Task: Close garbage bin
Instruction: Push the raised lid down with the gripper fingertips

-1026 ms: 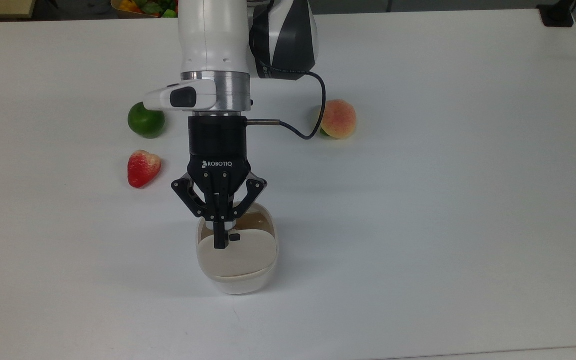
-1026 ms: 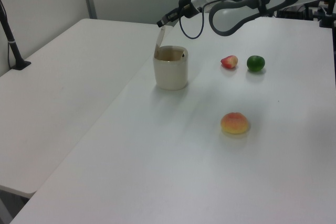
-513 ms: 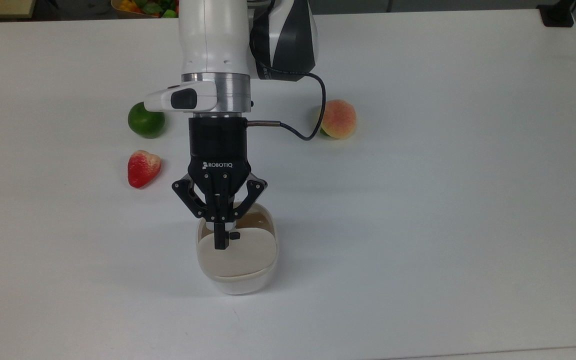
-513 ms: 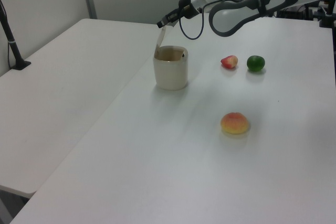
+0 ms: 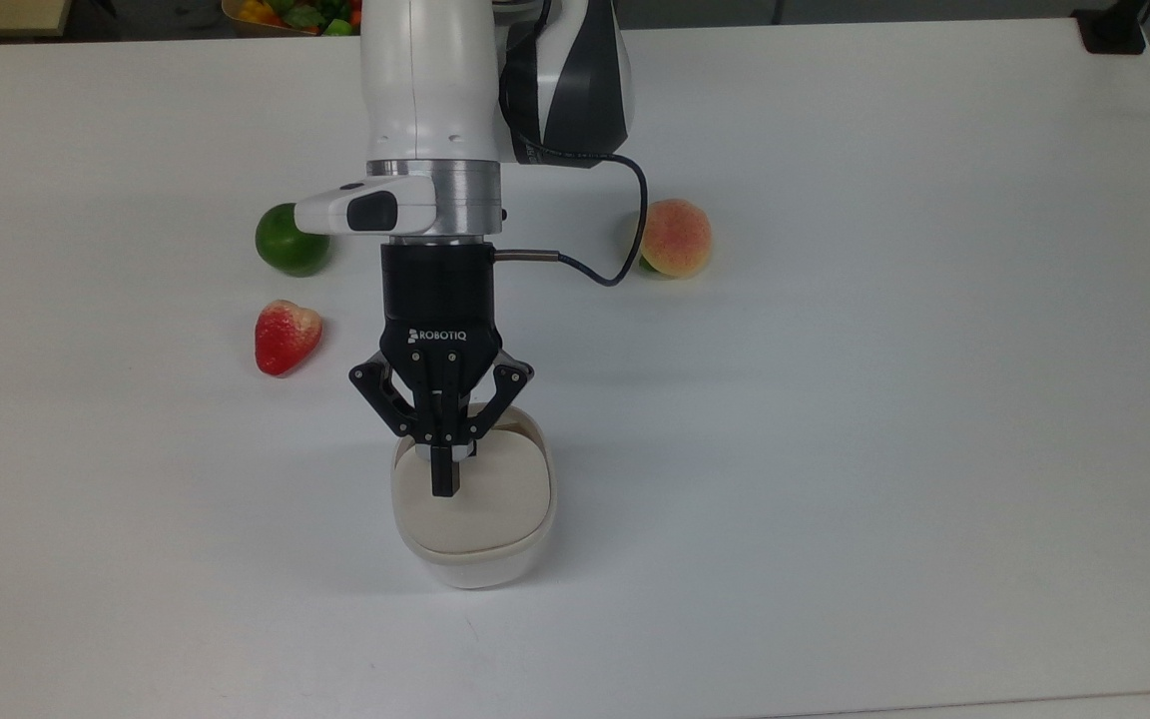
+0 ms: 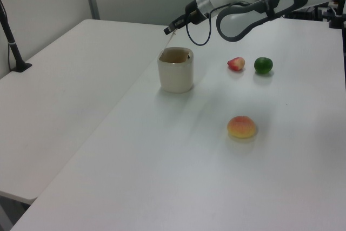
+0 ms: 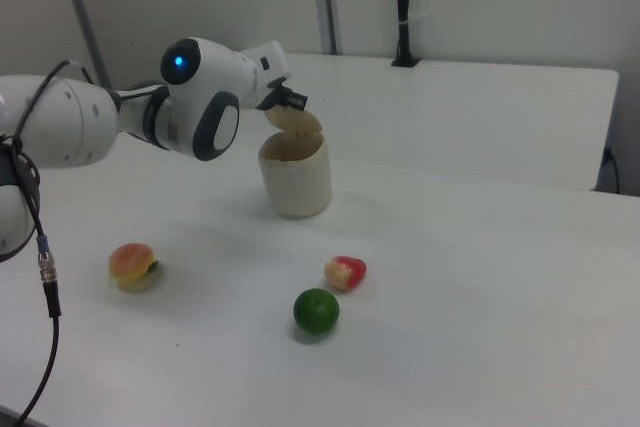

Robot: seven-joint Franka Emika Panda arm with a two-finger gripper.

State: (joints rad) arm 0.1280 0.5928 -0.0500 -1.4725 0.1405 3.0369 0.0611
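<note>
White tabletop [image 5: 835, 399] carries the garbage bin [image 5: 473, 519] near its front edge in the top view. With fingers pinched together, the end effector [image 5: 444, 484] presses the half-lowered lid [image 7: 293, 120]; next, push down until it seats.

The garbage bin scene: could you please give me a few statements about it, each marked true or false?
1. The garbage bin has its lid raised, not yet flat. True.
2. The gripper is over the lid in the top view. True.
3. The strawberry lies inside the bin. False: it lies on the table.
4. The green fruit touches the peach. False: they lie well apart.
</note>
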